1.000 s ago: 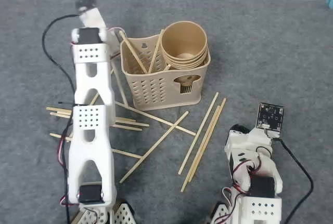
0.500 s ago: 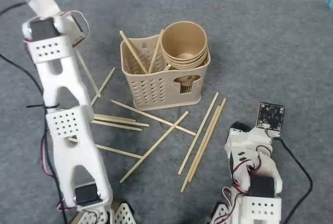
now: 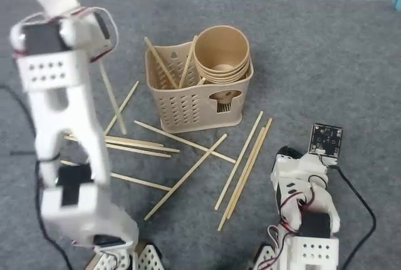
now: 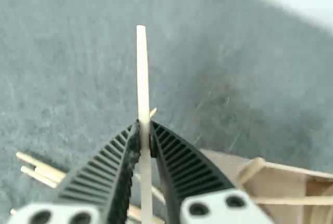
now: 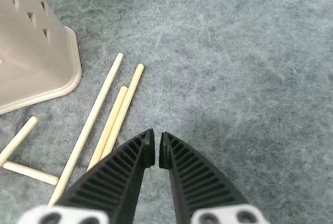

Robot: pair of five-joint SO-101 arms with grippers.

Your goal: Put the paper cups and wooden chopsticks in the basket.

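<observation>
Black ribbed left claw (image 4: 143, 130) is clenched on one wooden chopstick (image 4: 140, 68), whose end pokes out past the tips over the grey surface (image 4: 62, 52). High view: the left arm is raised at the left edge of the surface. The held stick (image 3: 113, 101) hangs slanted to the left of the basket (image 3: 188, 104), apart from its wall; can't tell if its lower end touches down. Right claw (image 5: 156, 141) is pinched together with nothing in it, low over the near right part of the surface.

The paper cups (image 3: 222, 51) are stacked inside the basket's right half, with a few sticks (image 3: 161, 63) standing in its left half. Loose chopsticks (image 3: 188, 176) lie crisscrossed on the surface in front of the basket, between the two arms. Three of them (image 5: 117, 115) lie just beside the right claw's tips, between it and the basket corner. A broad stretch of grey surface runs right of the basket to the far edge.
</observation>
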